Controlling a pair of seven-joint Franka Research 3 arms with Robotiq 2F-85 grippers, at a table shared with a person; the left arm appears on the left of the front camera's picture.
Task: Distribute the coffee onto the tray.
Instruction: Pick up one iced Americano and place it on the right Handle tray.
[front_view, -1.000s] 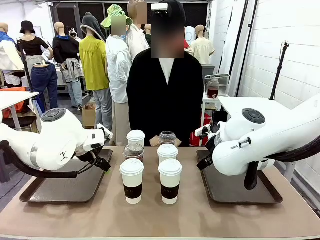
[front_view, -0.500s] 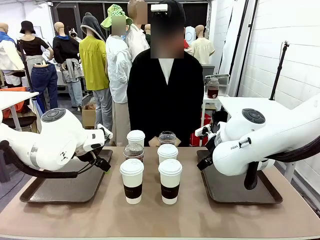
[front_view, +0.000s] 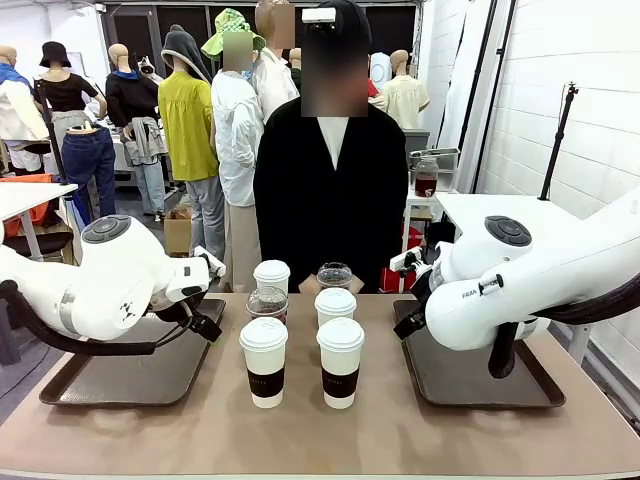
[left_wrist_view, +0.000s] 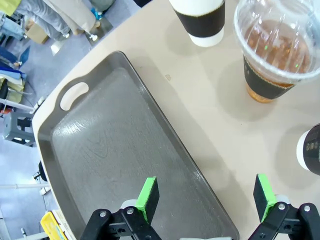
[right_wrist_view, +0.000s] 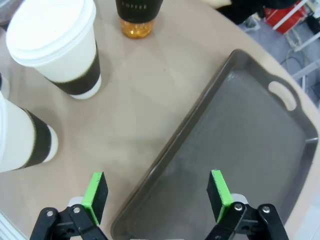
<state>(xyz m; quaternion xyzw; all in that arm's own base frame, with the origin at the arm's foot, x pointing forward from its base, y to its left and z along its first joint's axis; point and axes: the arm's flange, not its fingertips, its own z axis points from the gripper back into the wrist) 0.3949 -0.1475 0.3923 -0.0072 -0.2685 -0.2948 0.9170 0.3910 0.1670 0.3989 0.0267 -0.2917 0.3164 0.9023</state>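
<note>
Between the left tool (left_wrist_view: 206, 196) and right tool (right_wrist_view: 157, 194), both hovering with jaws apart and holding nothing, six coffee cups (front_view: 340, 362) are standing on the counter (front_view: 200, 430); the trays (front_view: 130, 375) beneath the tools are lying bare, so every cup is awaiting transfer

Findings: the left arm (front_view: 95, 290) enters at the left end of the table (front_view: 300, 435), elbow bent, wrist angled down. The left gripper (left_wrist_view: 206, 195) hovers over the table, jaws wide apart, green pads (left_wrist_view: 148, 196) empty. The right arm (front_view: 520, 280) mirrors this at the table's right end. The right gripper (right_wrist_view: 157, 194) is spread wide and empty.
</note>
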